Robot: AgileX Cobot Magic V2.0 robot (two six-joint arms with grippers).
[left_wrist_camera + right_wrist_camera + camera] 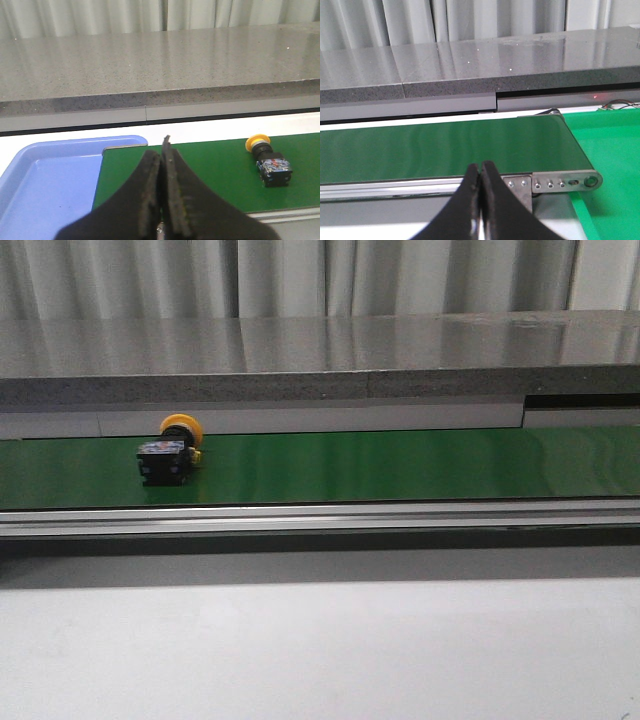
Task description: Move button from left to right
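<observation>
The button [170, 450] lies on its side on the green belt [400, 468], left of centre in the front view, yellow cap toward the back wall, black body toward me. The left wrist view also shows the button [270, 161] resting on the belt [210, 170], off to one side of my left gripper [162, 152]. That gripper is shut with nothing between its fingers and sits well short of the button. My right gripper [480, 167] is shut and empty too, hovering before the belt's end [470, 145]. Neither gripper appears in the front view.
A blue tray [45, 185] lies just past the belt's left end. An aluminium rail [320, 515] runs along the belt's near side, and a grey stone ledge [320, 360] along the far side. A green mat [610, 150] lies beyond the belt's right end bracket [565, 182].
</observation>
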